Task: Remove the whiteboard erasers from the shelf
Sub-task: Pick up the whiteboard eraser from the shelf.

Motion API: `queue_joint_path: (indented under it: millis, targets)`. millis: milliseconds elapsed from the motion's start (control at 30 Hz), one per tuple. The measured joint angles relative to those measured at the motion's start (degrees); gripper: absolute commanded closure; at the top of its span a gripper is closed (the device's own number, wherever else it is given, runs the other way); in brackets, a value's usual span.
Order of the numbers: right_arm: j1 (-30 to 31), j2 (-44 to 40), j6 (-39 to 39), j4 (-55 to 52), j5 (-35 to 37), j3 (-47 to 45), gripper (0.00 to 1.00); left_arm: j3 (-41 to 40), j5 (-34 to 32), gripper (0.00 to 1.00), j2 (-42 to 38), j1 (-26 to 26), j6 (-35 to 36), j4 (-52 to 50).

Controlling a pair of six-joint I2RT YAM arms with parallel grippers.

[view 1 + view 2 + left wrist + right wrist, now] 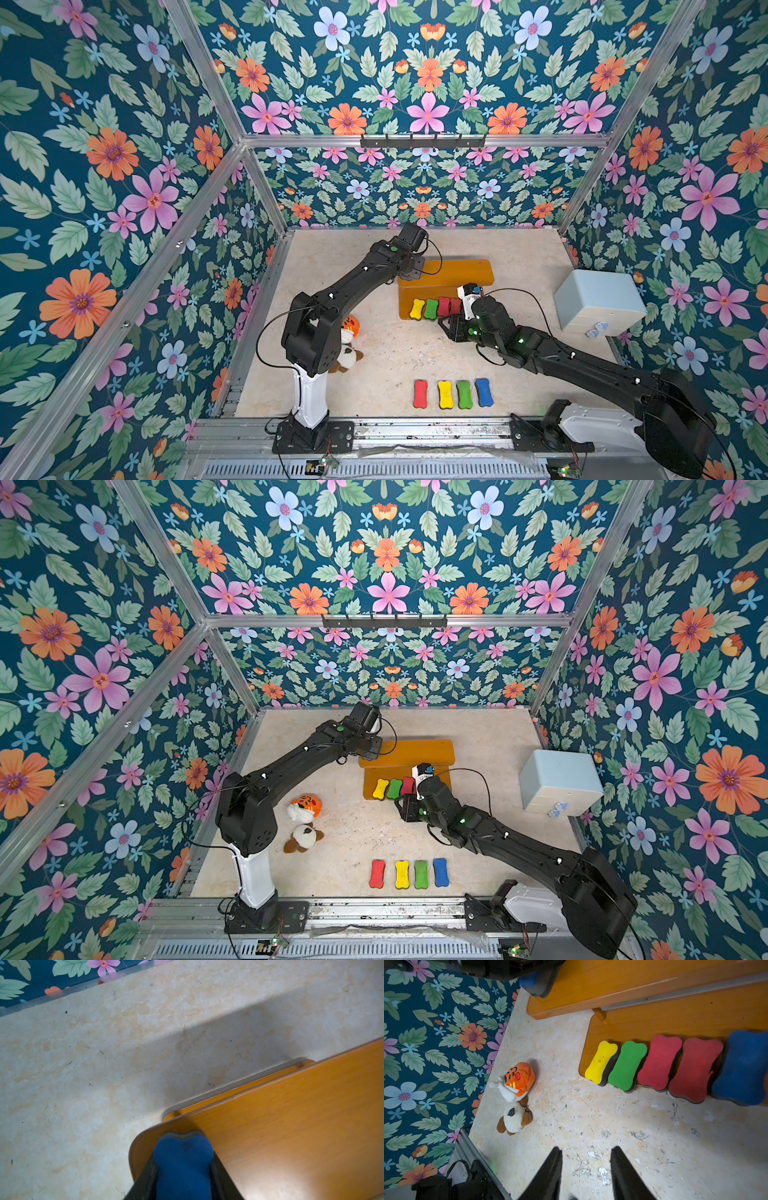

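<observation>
My left gripper [184,1164] was clamped on a blue eraser [184,1151] at a corner of the upper tier of the shelf [291,1115]. 5 erasers [660,1061] lined the lower tier's front edge. My right gripper [586,1148] hung open and empty over the table [591,1115] before them, and 4 erasers [444,394] lay in a row near the front rail.

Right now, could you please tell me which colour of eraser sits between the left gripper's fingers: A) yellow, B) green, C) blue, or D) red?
C: the left wrist view shows a blue eraser clamped in the left gripper at the corner of the shelf.
</observation>
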Motion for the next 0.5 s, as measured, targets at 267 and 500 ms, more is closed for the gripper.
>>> queue_joint_path:
  millis: [267, 500]
  targets:
    - [0.0, -1.0, 0.0, 0.0, 0.5, 0.0, 0.57, -2.8, -1.3, 0.90, -3.9, 0.0, -2.2, -0.2]
    - [-0.1, -2.4, 0.4, 0.3, 1.5, -1.1, 0.57, -8.0, -1.0, 0.99, -10.6, 0.0, -5.2, 0.9]
